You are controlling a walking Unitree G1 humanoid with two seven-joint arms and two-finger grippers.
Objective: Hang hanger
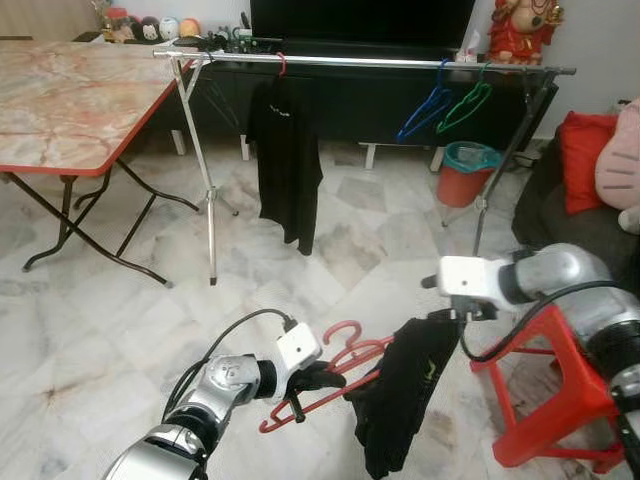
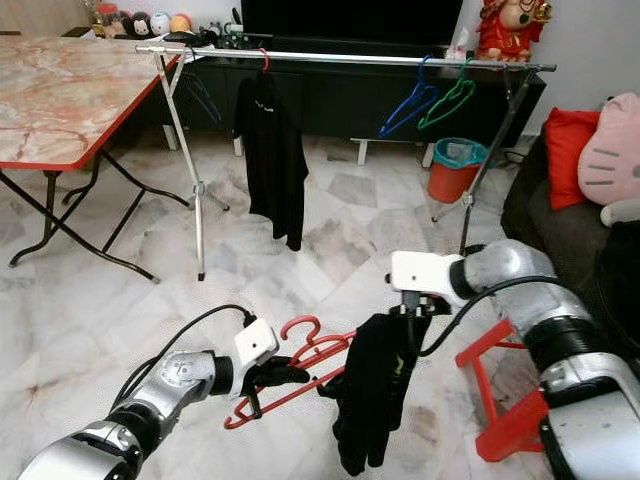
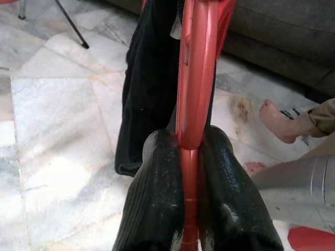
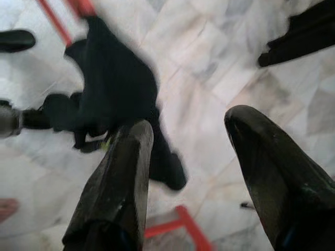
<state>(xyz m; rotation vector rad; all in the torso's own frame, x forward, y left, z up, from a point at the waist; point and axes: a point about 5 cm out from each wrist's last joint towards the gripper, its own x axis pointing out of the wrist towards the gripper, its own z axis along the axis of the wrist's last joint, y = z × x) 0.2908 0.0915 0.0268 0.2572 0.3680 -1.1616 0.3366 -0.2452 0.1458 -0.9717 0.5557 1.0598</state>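
White marble floor [image 1: 90, 330] with grey and tan veining carries whole scene. Far left: folding table [image 1: 60, 110], marble-pattern top, red edge, black crossed legs on floor. Far centre: metal clothes rack [image 1: 400, 63], its legs on floor. Beyond rack, dark TV cabinet [image 1: 350, 100] on short white feet. Far right: red bin [image 1: 462, 175] with teal liner stands near rack's right leg. Near right: red plastic stool [image 1: 560, 390] on floor beside dark sofa [image 1: 570, 220].

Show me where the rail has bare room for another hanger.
The rail is free between the hung black shirt and the blue hanger. Its right end is crowded: the green hanger hangs beside the blue one.
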